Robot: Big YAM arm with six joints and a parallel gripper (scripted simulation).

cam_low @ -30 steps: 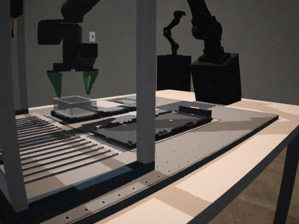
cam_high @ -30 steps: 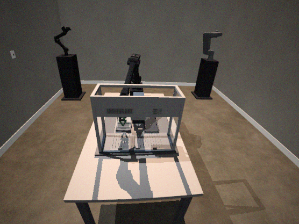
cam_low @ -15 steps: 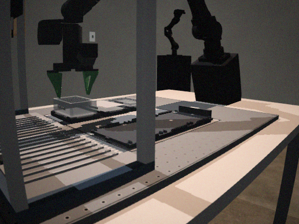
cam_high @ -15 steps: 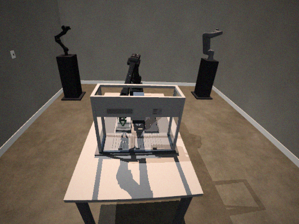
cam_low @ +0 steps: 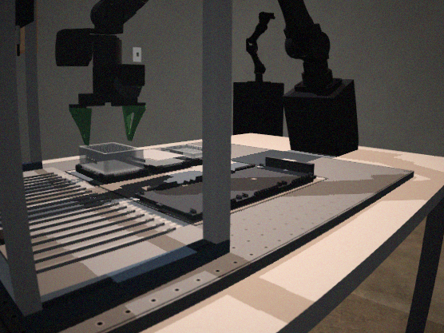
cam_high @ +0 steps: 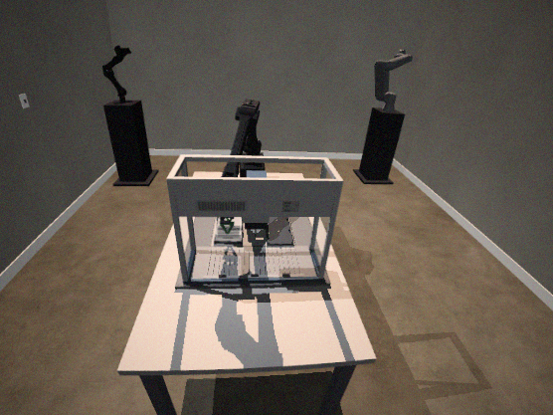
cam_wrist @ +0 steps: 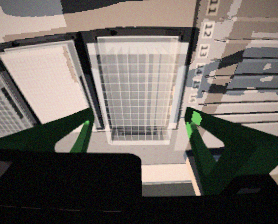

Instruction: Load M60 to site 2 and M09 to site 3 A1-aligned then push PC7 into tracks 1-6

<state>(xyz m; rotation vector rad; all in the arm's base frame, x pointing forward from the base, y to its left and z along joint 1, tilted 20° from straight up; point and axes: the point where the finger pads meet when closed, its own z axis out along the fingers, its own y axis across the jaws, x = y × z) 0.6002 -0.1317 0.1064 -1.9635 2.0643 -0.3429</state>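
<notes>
We are hanging the gripper [cam_low: 107,136] over the deep-well block [cam_low: 110,157], which is sitting in its nest at the end of the nest row, next to the numbered rails [cam_low: 80,216]. The jaws are spread as wide as they go, with nothing between them, and the green fingertips [cam_low: 130,126] are poised a little above the block's top rim, not touching it.

From the wrist camera, the block [cam_wrist: 137,90] is lying lengthwise ahead of the jaws, its near short end roughly between the two fingers, so they would be closing across the narrow width. The neighbouring plate [cam_wrist: 42,82] is sitting just outside the left-hand finger in that view, with a thin dark nest wall between.

To do this well, we are judging that the wrist wants to move forward until the jaws are straddling the block's middle, then come straight down so each finger drops outside a long wall. The finger on the neighbour's side has little room, so keeping centred matters. The carrier [cam_low: 223,188] is waiting well off to the side of the jaws, its sites looking unfilled.
</notes>
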